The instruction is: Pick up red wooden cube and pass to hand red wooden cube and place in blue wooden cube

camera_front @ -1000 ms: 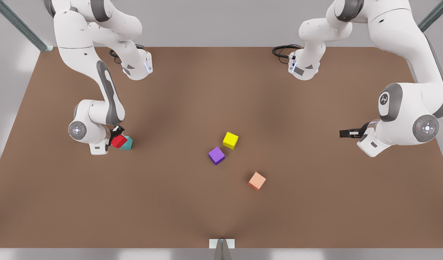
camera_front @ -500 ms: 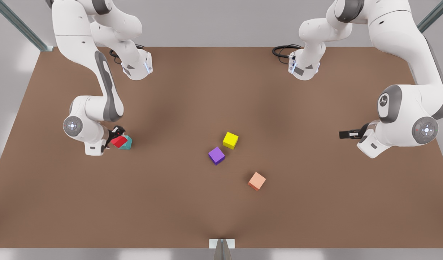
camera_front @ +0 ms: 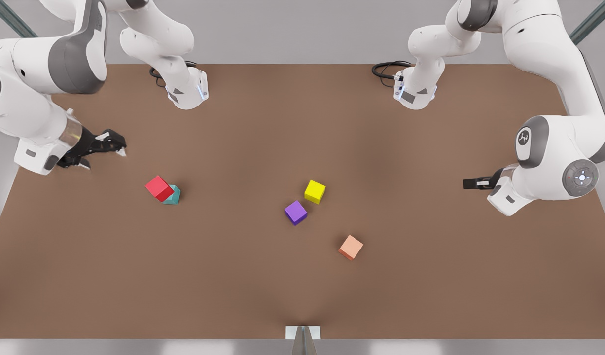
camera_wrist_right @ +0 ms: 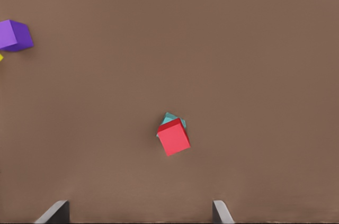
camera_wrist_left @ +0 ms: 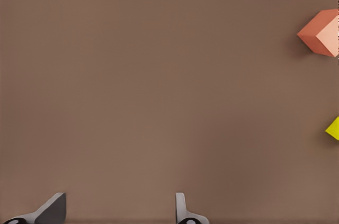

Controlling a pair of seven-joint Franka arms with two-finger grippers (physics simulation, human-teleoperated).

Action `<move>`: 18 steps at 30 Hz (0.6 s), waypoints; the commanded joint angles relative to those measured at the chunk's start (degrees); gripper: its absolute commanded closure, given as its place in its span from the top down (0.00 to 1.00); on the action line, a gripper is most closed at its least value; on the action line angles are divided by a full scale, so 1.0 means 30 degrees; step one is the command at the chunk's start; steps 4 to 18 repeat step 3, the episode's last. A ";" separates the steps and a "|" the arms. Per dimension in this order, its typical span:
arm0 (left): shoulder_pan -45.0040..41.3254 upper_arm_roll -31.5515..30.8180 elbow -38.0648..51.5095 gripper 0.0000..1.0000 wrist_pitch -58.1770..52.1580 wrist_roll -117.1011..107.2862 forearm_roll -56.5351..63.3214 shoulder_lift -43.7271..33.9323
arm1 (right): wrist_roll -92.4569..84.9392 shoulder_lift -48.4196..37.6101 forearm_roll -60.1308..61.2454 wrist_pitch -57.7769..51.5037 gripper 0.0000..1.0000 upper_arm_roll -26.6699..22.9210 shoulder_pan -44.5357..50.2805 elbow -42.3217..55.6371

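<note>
My small red wooden cube (camera_front: 159, 188) sits on top of the small teal-blue wooden cube (camera_front: 174, 195), on the brown table (camera_front: 302, 296). My right gripper (camera_front: 101, 148) hangs at about ten o'clock from them, fingers apart, holding nothing. My left gripper (camera_front: 472, 183) waits far off at three o'clock, fingers apart too

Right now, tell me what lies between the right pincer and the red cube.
Bare table only separates right pincer from red cube, in the front view.
</note>
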 commanded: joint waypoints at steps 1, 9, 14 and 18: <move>-0.0064 -0.0014 0.0017 1.00 -0.0022 -0.0131 -0.0017 -0.0022 | 0.9043 -0.0229 -0.0162 -0.1964 1.00 0.0216 -0.0039 -0.0377; -0.0152 -0.0043 0.0017 1.00 -0.0168 -0.0160 -0.0047 -0.0022 | 0.9073 -0.0229 -0.0191 -0.1670 1.00 0.0216 -0.0039 -0.0406; -0.0152 -0.0043 0.0017 1.00 -0.0168 -0.0160 -0.0047 -0.0022 | 0.9073 -0.0229 -0.0191 -0.1670 1.00 0.0216 -0.0039 -0.0406; -0.0152 -0.0043 0.0017 1.00 -0.0168 -0.0160 -0.0047 -0.0022 | 0.9073 -0.0229 -0.0191 -0.1670 1.00 0.0216 -0.0039 -0.0406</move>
